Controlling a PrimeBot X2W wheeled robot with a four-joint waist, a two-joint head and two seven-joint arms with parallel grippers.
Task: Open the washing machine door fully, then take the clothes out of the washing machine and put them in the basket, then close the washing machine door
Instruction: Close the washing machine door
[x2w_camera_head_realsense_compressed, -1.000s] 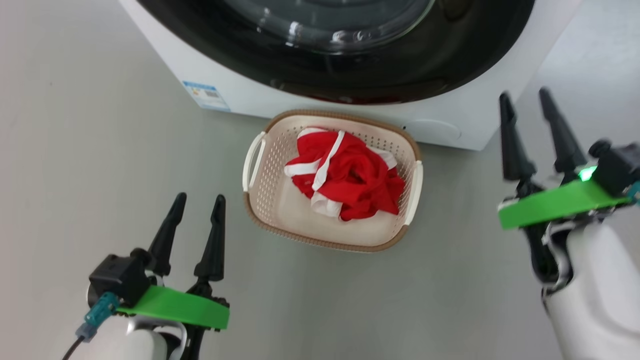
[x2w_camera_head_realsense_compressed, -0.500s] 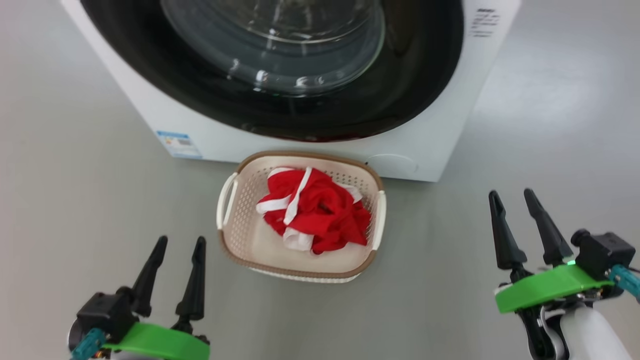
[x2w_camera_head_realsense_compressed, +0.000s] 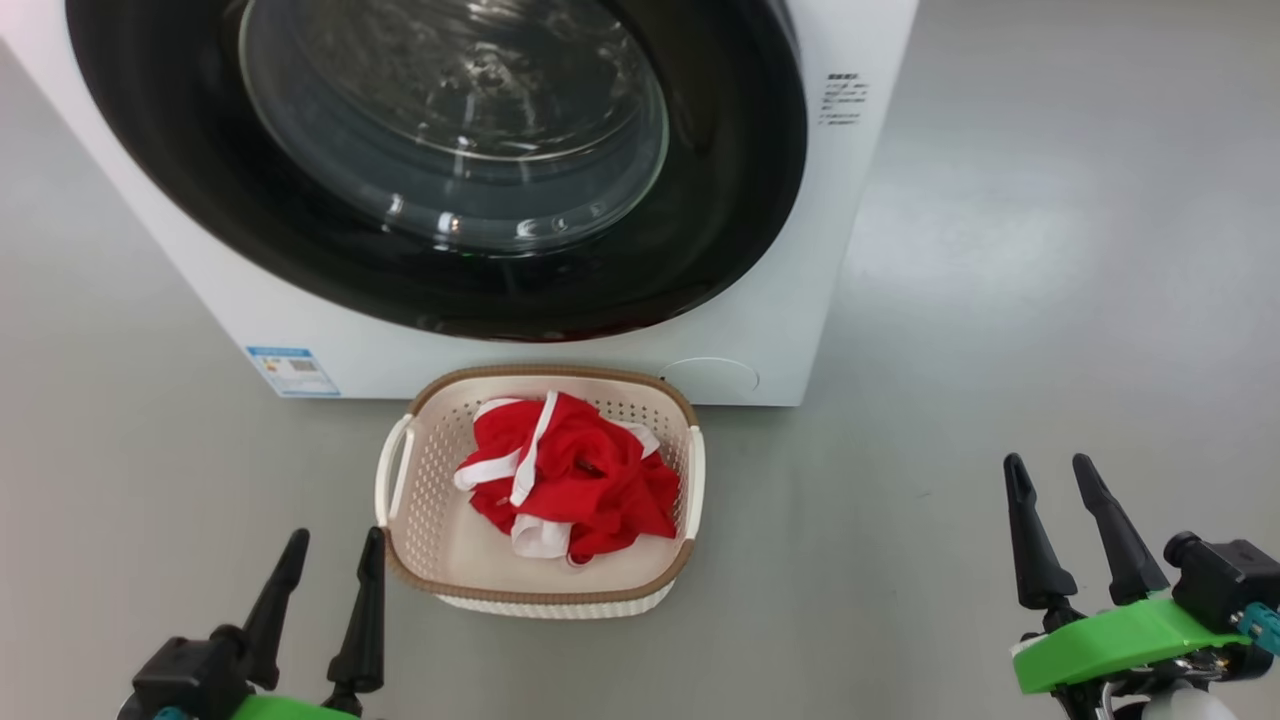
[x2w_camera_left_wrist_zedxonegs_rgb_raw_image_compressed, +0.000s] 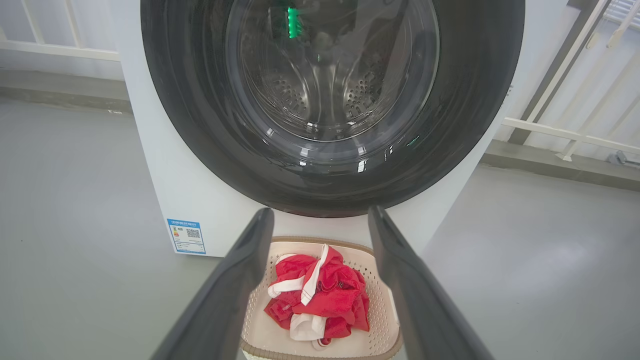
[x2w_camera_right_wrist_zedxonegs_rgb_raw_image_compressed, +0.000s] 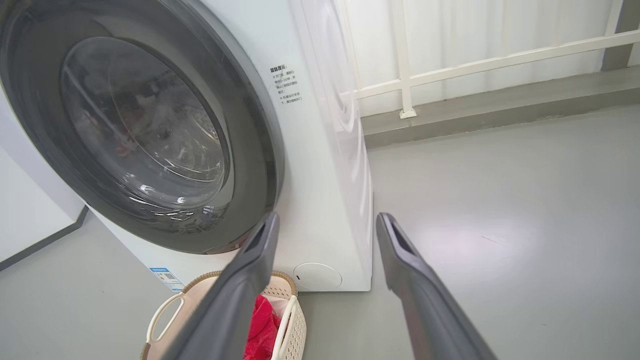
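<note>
Checking progress against the three steps; looks close to finished, judging from how things lie.

Door (x2w_camera_head_realsense_compressed: 440, 150) sits flat against the machine (x2w_camera_head_realsense_compressed: 800, 300) front, black rim flush in the right wrist view; I read it as shut; I cannot see the latch, so whether it has clicked is unknown.

Clothes (x2w_camera_head_realsense_compressed: 570, 480) are in the basket (x2w_camera_head_realsense_compressed: 430, 560); one red heap with white strips, roughly mid-basket, nothing hanging over the rim that I can see; basket stands on the floor (x2w_camera_head_realsense_compressed: 1000, 300) just in front of the machine, below the door, near the blue label (x2w_camera_head_realsense_compressed: 292, 370).

Through the glass in the left wrist view I see bare perforated drum and no red inside; reflections muddy it, so call that probable, not certain.

Left gripper (x2w_camera_head_realsense_compressed: 336, 545): fingers wide apart, holding nothing, low and just left of the basket; right gripper (x2w_camera_head_realsense_compressed: 1048, 465): fingers wide apart too, empty, well off to the right over bare floor, apart from machine and basket.

My read: unloading and closing both look done; nothing obvious left; at most a press on the door rim to confirm the latch.
</note>
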